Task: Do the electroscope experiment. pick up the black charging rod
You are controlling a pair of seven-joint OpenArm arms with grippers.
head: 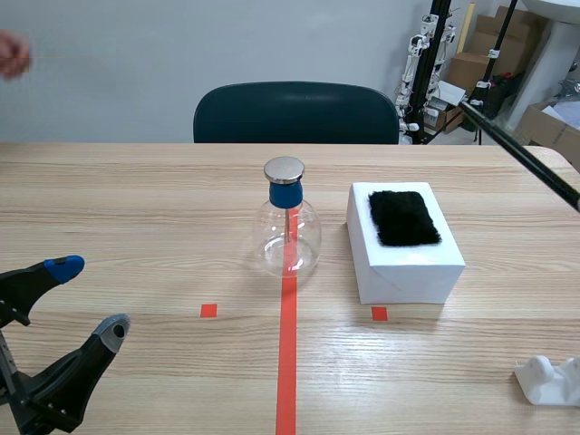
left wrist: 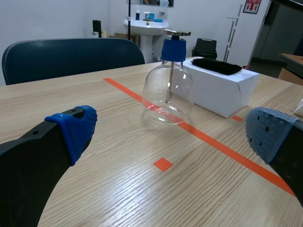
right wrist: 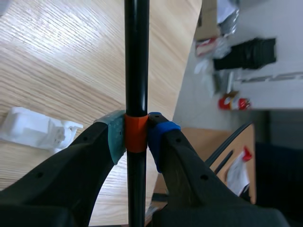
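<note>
The right gripper is closed on the rod. Its two pads press from both sides on the rod's orange band, and the rod passes straight between the fingers, its long part going forward from them. So the rod is not on the table; it is in the air near the table's right edge. The pick-up looks done, or nearly (how firm the grip is cannot be seen).

The coming move turns on one relation. The rod's long axis slants from the right side up and away toward the far middle, and its free end seems higher and farther than the box with the fur on top. The right arm is the one that has the rod. The left gripper is open and empty, low at the near left, well apart from the rod, with the flask between them.

The scene view shows the rod's slant and the fur, but not the right gripper. The right wrist view shows the grip and a white part on the table beside it, but no fur. The left wrist view shows the flask and box ahead; the rod is not clear there.
</note>
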